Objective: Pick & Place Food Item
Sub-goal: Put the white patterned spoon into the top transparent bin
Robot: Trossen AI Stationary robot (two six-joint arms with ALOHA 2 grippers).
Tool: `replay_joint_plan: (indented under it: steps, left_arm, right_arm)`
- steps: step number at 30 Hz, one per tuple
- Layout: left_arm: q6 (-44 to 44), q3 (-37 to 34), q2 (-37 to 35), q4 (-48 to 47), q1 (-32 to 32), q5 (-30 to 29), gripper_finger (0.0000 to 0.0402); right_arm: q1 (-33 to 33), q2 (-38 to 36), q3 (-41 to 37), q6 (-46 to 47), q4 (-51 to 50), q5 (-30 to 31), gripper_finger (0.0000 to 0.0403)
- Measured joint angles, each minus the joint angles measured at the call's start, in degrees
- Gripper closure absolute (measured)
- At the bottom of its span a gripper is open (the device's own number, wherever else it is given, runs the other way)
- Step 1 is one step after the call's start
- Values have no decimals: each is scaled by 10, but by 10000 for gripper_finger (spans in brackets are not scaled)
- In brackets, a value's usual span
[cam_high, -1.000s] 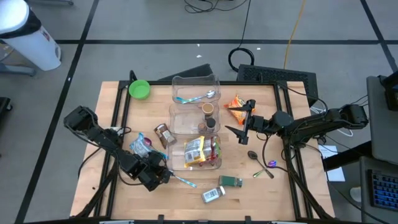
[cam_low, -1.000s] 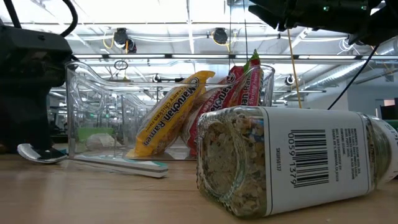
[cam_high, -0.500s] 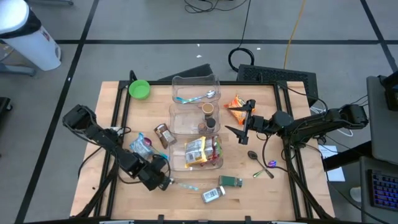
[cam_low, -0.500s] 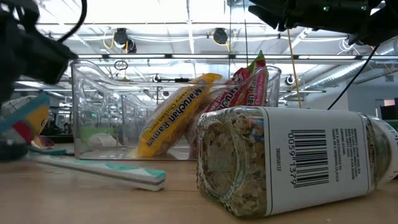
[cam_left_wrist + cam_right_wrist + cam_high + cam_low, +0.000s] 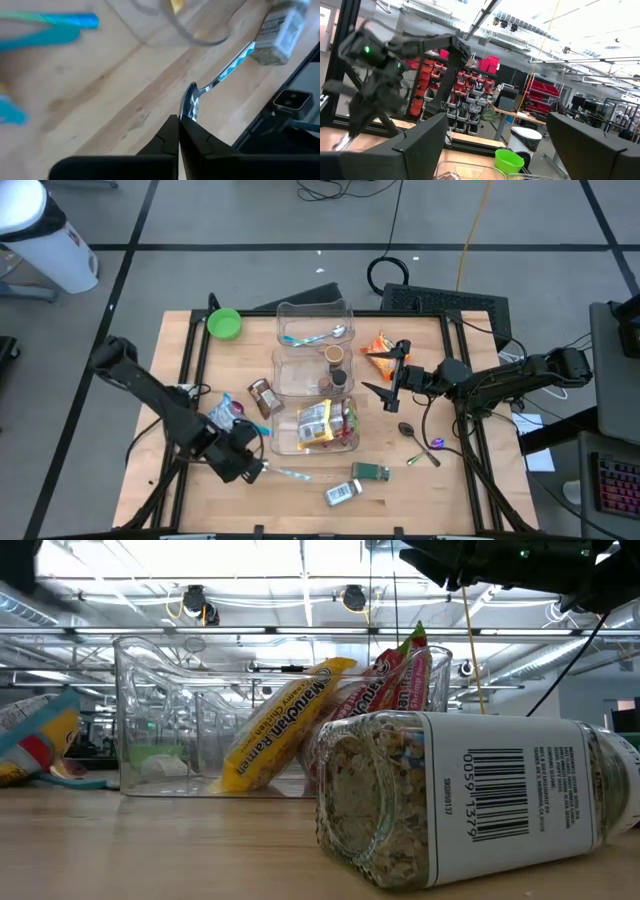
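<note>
My left gripper is pinched tight on the spoon; now I'm lifting it, I think

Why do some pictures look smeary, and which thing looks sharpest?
Left wrist view: the blue packet and table streak with motion blur. Right wrist view: the left arm is smeared. Low view: the spice jar is sharpest, with bright ceiling lights behind.

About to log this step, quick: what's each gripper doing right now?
Left gripper: shut on the spoon, held by its bowl end.
Right gripper: open, holding nothing, above the table.
</note>
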Motion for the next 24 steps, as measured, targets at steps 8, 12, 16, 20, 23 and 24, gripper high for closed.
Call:
replay_joint_plan:
  steps: [8,12,16,20,23,24]
  left_arm:
    - [109,190,-2,-186,-2,-127,400]
    - [209,250,0,-206,15,-213,400]
    - [320,285,0,-207,32,-318,401]
    - [430,300,0,-178,49,-423,401]
    - [530,300,-1,-106,70,-439,401]
    - [562,300,-1,-77,77,-439,401]
  right_arm:
    - [0,0,1,32,0,-50,69]
    - [0,0,8,49,-2,-85,69]
    - [0,0,8,40,-4,-108,69]
    - [0,9,8,31,17,-154,69]
    - [0,30,8,30,63,-155,69]
    - [0,42,8,28,82,-155,69]
